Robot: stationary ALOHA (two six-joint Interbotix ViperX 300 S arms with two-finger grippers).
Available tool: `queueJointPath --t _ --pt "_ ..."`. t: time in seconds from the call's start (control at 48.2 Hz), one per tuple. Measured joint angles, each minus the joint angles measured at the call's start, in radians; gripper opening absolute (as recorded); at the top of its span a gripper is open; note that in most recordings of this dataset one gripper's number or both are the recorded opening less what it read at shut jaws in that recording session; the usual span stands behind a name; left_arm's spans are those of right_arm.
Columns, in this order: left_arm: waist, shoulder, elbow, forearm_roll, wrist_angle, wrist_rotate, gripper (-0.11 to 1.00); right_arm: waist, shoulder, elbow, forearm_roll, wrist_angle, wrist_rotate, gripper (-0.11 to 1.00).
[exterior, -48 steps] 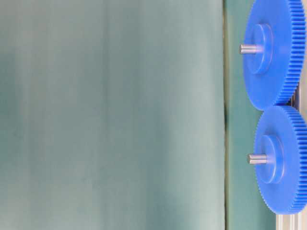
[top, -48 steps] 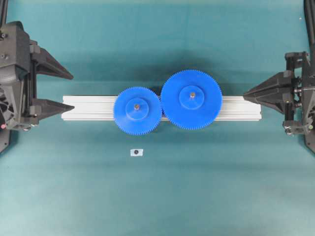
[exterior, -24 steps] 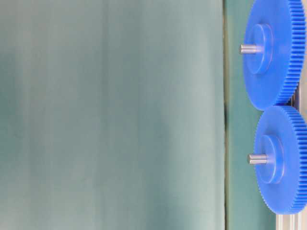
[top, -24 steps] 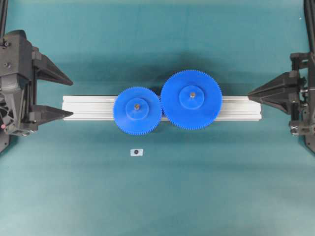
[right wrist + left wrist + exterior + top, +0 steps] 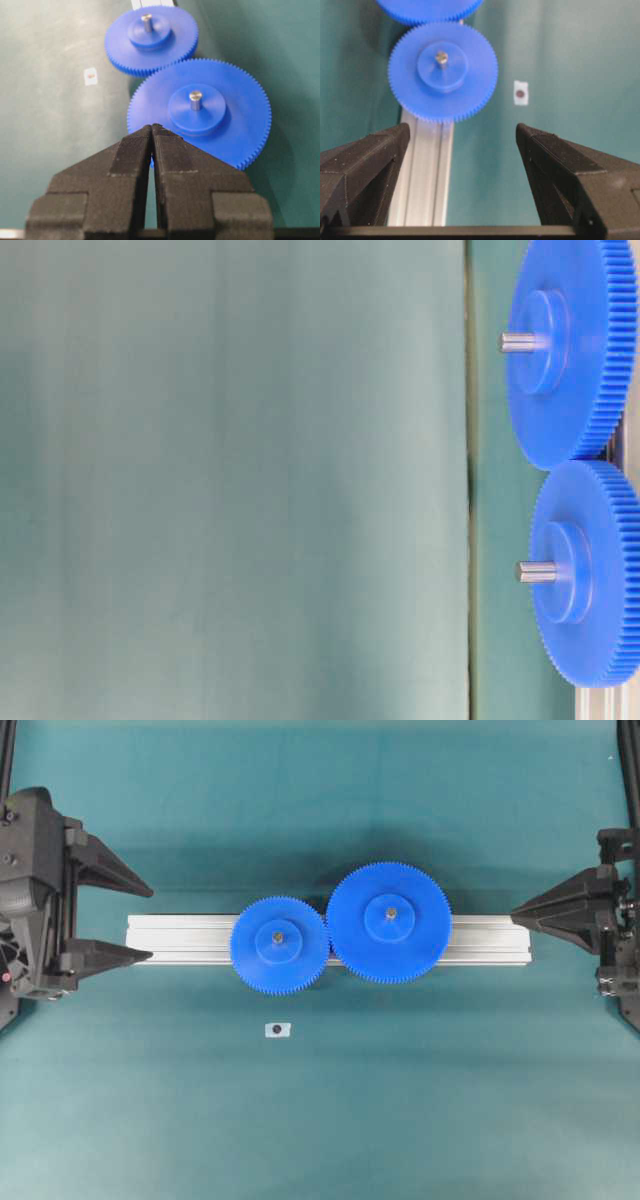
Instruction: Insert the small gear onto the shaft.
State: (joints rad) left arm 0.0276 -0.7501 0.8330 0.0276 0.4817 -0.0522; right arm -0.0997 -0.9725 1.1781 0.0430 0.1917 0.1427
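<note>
The small gear [image 5: 279, 945] sits flat on the aluminium rail [image 5: 180, 939] with the shaft [image 5: 277, 935] poking up through its centre hole; in the table-level view the pin's tip stands clear of the raised hub. At the gear's two o'clock, teeth meeting its own, lies the larger gear [image 5: 389, 922] on a like pin. At the small gear's six o'clock, well apart on the green table cover [image 5: 320, 1120], lies a tiny white tag [image 5: 277, 1030] with a dark dot.

At nine o'clock, by the rail's end, the left gripper [image 5: 142, 920] hangs with its fingers spread wide, nothing between them. At three o'clock, at the rail's other end, the right gripper [image 5: 151, 129] has its fingers pressed together, empty.
</note>
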Motion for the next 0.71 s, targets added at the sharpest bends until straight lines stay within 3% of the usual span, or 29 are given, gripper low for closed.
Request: queueJointPath --t 0.706 --pt "-0.026 -0.104 0.069 0.0 -0.04 0.005 0.86 -0.031 -0.077 0.028 -0.003 -0.002 0.0 0.1"
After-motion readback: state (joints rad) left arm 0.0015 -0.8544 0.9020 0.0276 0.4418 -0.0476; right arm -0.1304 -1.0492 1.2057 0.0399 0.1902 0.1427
